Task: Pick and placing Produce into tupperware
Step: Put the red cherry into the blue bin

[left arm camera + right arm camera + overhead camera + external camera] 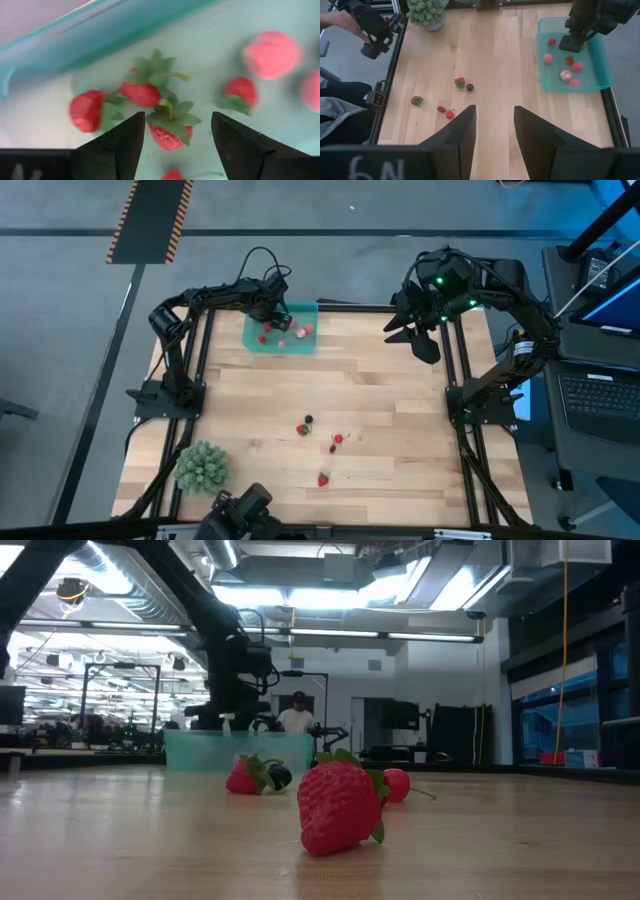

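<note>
1. The left gripper (172,137) is hovering with jaws apart inside the tupperware (254,340), above the berries lying there (169,131).
2. The right gripper (493,131) is waiting over the table's far right side, fingers parted, holding nothing.
3. Apparently five pieces of produce (303,429) are lying on the table (400,400).

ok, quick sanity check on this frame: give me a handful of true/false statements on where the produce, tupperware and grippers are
1. The left gripper is over the tupperware. True.
2. Its jaws are clamped on a strawberry. False: they stand open, with a green-topped strawberry lying loose between them on the container floor.
3. All the produce is already in the tupperware. False: five pieces are still out on the wooden table, including a dark one beside a red one.
4. The right gripper is holding nothing. True: it hangs over the table's far right part, jaws apart and empty.
5. The spiky green ball sits inside the tupperware. False: it stands at the near left corner of the table.
</note>
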`<move>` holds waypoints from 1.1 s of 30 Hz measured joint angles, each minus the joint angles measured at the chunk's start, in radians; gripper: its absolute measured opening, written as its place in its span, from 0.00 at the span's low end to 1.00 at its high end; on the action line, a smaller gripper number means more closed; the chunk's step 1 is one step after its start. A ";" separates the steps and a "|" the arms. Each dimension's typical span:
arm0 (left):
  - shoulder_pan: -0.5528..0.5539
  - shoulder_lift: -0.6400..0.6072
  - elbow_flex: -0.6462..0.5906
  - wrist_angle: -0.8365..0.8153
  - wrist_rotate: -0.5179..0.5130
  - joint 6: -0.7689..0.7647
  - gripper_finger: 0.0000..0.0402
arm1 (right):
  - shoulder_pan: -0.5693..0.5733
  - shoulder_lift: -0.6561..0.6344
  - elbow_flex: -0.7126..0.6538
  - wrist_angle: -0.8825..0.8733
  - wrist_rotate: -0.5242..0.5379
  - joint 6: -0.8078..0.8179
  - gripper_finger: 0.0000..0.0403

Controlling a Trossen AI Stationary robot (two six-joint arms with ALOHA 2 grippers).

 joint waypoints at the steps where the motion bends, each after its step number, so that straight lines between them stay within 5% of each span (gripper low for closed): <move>1: -0.001 -0.010 0.000 0.000 0.025 0.005 0.55 | 0.000 0.000 0.000 0.000 0.000 0.001 0.34; 17: -0.078 -0.373 0.002 -0.154 0.275 0.060 0.53 | 0.000 0.000 0.000 -0.035 0.000 0.046 0.34; 25: -0.291 -0.549 0.002 -0.312 0.269 0.060 0.53 | 0.000 0.000 0.000 -0.057 0.000 0.043 0.34; 33: -0.561 -0.595 0.002 -0.329 0.114 0.060 0.52 | 0.046 0.000 0.000 -0.058 0.000 0.022 0.34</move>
